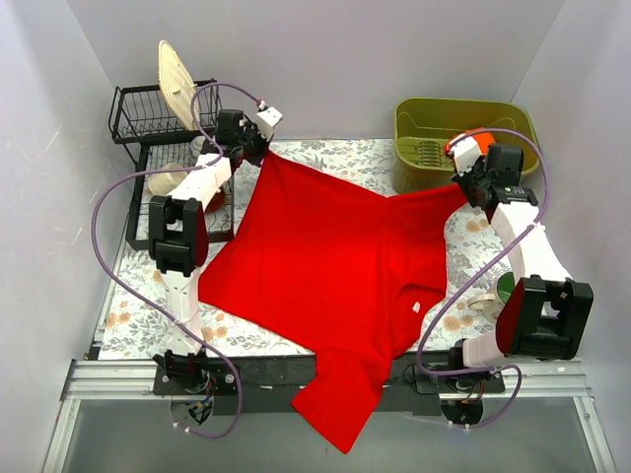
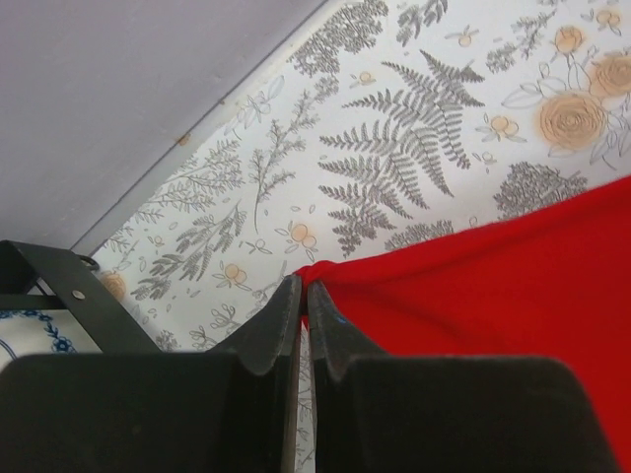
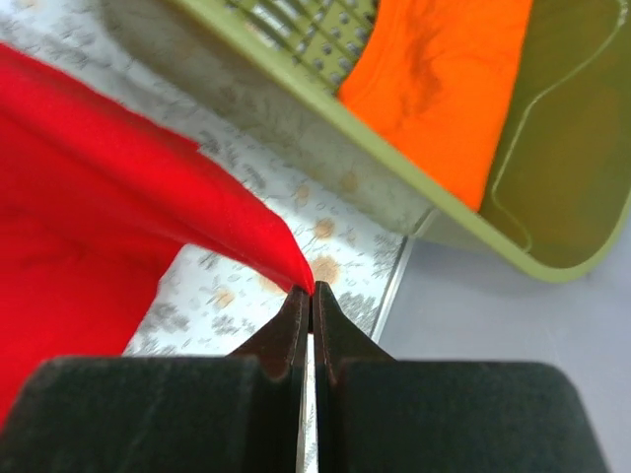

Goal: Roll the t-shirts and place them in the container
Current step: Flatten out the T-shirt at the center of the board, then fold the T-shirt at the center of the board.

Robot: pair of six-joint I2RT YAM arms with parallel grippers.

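Red t-shirt (image 1: pixel 325 266) is spread over the floral tablecloth (image 1: pixel 335 153) in the middle of the table, and parts of it are concealed. At the far left, a black wire dish rack (image 1: pixel 148 113) is partly covered by the left arm; a pale rounded item inside it cannot be identified, while a woven disc (image 1: pixel 177 84) is seen upright at its back. The left gripper (image 2: pixel 304 291) is pressed together on the shirt's far left corner, whose very tip is swallowed between the fingers. At the near edge, one sleeve is draped over the table's rail and hangs off it. The right gripper (image 3: pixel 311 294) is likewise closed, pinching the far right corner, which is drawn up into a taut point. Behind it, an orange cloth bundle (image 3: pixel 444 79) lies inside an olive-green tub (image 3: pixel 582 148); from above, most of the bundle is blocked by the gripper. A white mug (image 1: pixel 488 298) by the right arm is half hidden.

The shirt is plain bright red, lying mostly flat with shallow creases, and a small white label is visible near its neckline.
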